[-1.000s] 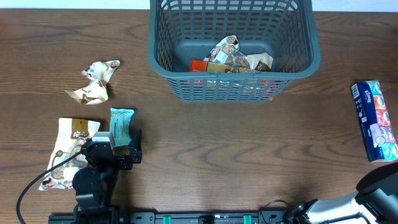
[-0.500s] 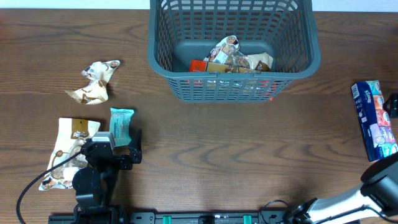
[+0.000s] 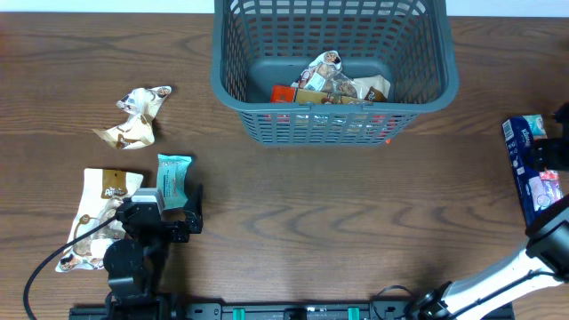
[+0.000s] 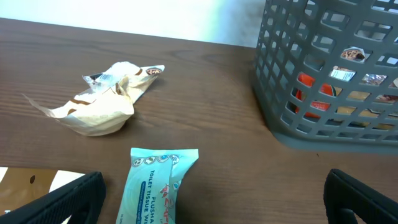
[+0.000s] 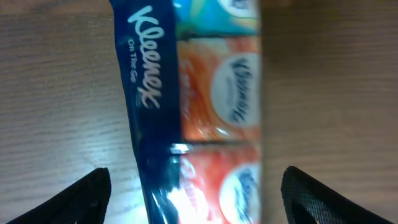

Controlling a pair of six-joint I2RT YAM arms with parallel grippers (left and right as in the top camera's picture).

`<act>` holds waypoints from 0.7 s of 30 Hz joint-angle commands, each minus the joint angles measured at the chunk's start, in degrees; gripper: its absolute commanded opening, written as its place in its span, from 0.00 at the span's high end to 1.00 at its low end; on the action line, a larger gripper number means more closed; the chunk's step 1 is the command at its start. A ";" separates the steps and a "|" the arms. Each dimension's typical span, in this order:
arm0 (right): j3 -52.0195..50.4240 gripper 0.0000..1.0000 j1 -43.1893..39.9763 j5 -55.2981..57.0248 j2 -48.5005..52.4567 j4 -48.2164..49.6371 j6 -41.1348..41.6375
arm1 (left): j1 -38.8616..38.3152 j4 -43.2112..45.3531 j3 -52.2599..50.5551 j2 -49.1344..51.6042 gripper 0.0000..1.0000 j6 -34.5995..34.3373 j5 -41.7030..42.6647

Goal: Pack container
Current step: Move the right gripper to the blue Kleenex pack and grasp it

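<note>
Two pincers, both spread wide and holding nothing. The right gripper (image 5: 202, 193) hangs over the Kleenex pack (image 5: 211, 93), one finger on either side of it, way out at the right edge of the table (image 3: 356, 222). The left gripper (image 4: 214, 190) sits raised at the near left with the teal wipes packet (image 4: 158, 186) right in front, a flat cream bag (image 3: 98, 213) beside that and a crumpled wrapper (image 4: 102, 102) further off. The container (image 3: 329, 124) stands upright at the far middle, well apart from both arms, with a few snack packets (image 3: 333, 82) on its base.
</note>
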 commanded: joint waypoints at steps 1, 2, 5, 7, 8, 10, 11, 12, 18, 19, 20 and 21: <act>-0.22 0.20 0.96 0.26 1.84 0.26 -1.03 | 0.28 1.14 -1.14 0.07 0.01 -0.72 0.74; -0.22 0.19 1.07 0.28 2.43 0.26 -1.03 | 0.28 1.53 -1.14 0.07 0.01 -0.72 0.72; -0.24 0.15 1.11 0.26 3.65 0.26 -1.01 | 0.28 1.97 -1.14 0.07 0.01 -0.72 0.72; -0.28 0.11 1.11 0.26 4.15 0.31 -1.03 | 0.28 1.97 -1.14 0.07 0.01 -0.72 0.74; -0.31 0.10 1.11 0.26 4.42 0.35 -1.03 | 0.28 1.97 -1.14 0.07 0.01 -0.72 0.72; -0.42 0.10 1.11 0.26 4.57 0.72 -1.01 | 0.28 1.97 -1.14 0.07 0.01 -0.72 0.72; -0.52 0.10 1.11 0.26 4.63 1.09 -1.01 | 0.28 1.97 -1.14 0.07 0.01 -0.72 0.72; -0.70 0.10 1.11 0.26 4.66 1.46 -1.01 | 0.28 1.97 -1.14 0.07 0.01 -0.72 0.72; -1.03 0.09 1.07 0.26 6.16 1.49 -0.96 | 0.28 1.97 -1.14 0.07 0.01 -0.72 0.72; -1.16 0.09 1.09 0.24 6.49 1.46 -0.94 | 0.28 1.99 -1.14 0.07 0.01 -0.72 0.72; -1.29 0.09 1.11 0.24 6.80 1.53 -0.57 | 0.28 1.99 -1.14 0.07 0.01 -0.72 0.74; -1.31 0.10 1.11 0.20 7.08 1.51 -0.26 | 0.28 2.01 -1.14 0.07 0.02 -0.74 0.74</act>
